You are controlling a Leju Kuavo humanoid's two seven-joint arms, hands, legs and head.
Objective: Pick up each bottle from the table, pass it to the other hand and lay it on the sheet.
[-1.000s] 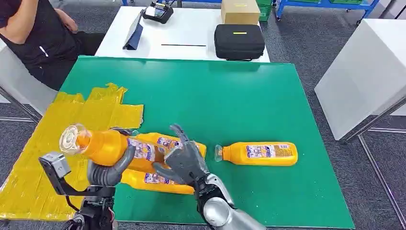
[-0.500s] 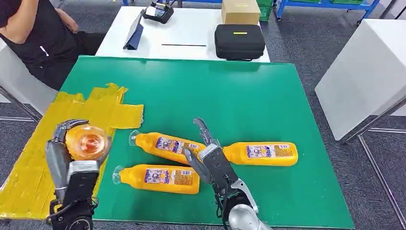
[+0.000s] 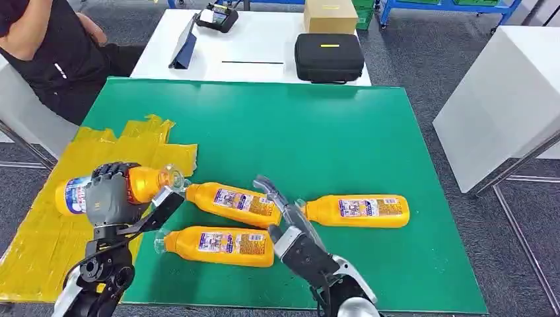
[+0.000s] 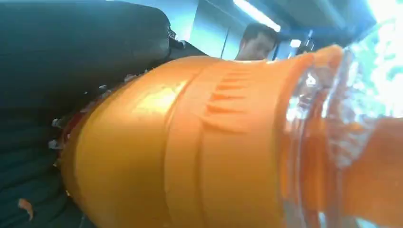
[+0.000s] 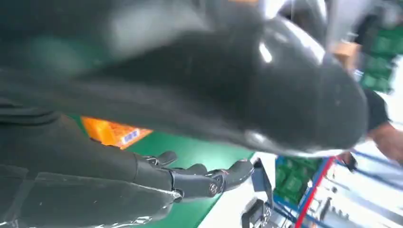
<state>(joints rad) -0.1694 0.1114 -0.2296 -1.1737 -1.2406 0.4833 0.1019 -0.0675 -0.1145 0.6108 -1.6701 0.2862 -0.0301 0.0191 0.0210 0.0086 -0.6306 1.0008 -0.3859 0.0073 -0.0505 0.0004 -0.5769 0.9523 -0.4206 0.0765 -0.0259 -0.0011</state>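
You see the left hand [image 3: 109, 193] clamped around an orange bottle [image 3: 142, 179], held on its side above the yellow sheet [image 3: 39, 238], clear cap toward the right hand [image 3: 290, 228]. The right hand holds nothing, fingers [image 5: 209, 178] spread and extended over the green tabletop [image 3: 317, 139]. Three more bottles lie flat there: one [image 3: 231, 201] just beyond its fingertips, one [image 3: 218, 246] beside its palm, one [image 3: 356, 211] on its outer side.

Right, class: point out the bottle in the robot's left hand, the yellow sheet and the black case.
bottle in the left hand [image 3: 144, 179], head view, on its orange shoulder.
yellow sheet [image 3: 125, 148], head view, on a bare far part.
black case [image 3: 329, 57], head view, on its lid.
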